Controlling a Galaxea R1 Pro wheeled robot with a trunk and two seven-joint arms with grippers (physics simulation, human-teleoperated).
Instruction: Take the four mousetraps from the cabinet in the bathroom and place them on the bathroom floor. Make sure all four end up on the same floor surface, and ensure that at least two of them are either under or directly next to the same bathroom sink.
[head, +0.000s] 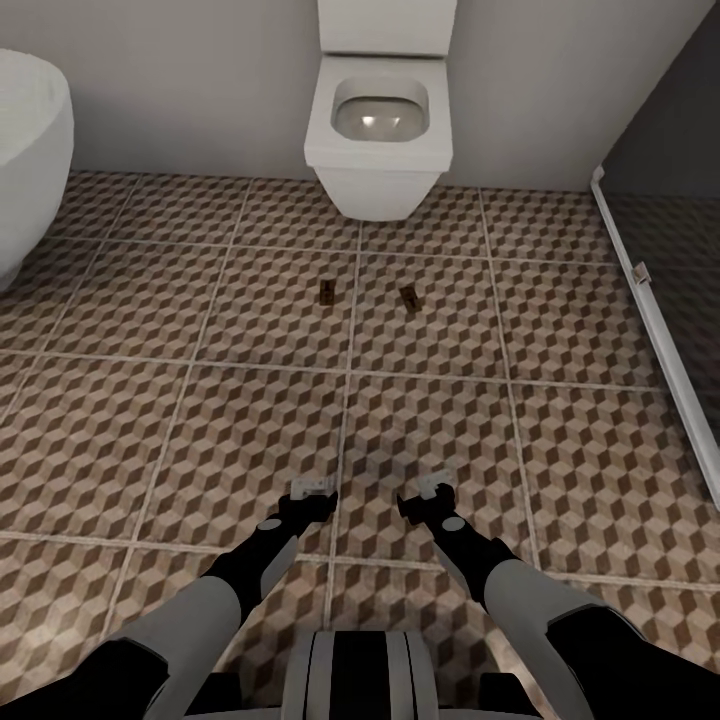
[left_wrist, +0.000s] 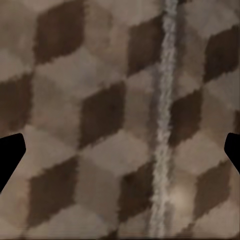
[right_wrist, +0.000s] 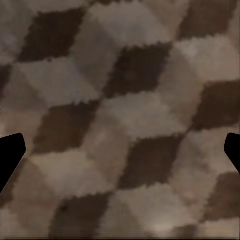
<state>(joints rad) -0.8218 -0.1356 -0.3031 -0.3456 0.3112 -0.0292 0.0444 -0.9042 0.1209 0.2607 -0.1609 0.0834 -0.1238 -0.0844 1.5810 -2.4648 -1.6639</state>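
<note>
Two mousetraps lie on the cube-patterned bathroom floor (head: 200, 400) in front of the toilet, one (head: 326, 291) left of a grout line and one (head: 409, 298) right of it. They look like small dark-tan boards. My left gripper (head: 312, 492) and right gripper (head: 430, 492) hover low over the tiles, well short of the traps. Both are open and hold nothing. In the wrist views the black fingertips (left_wrist: 10, 155) (right_wrist: 10, 155) sit wide apart over bare tile. The cabinet, the sink and the other mousetraps are out of view.
A white square toilet (head: 378, 120) stands against the back wall. The white bathtub (head: 25, 150) curves in at the left. A glass shower screen with a white frame (head: 650, 300) runs along the right. Open tile lies between my grippers and the traps.
</note>
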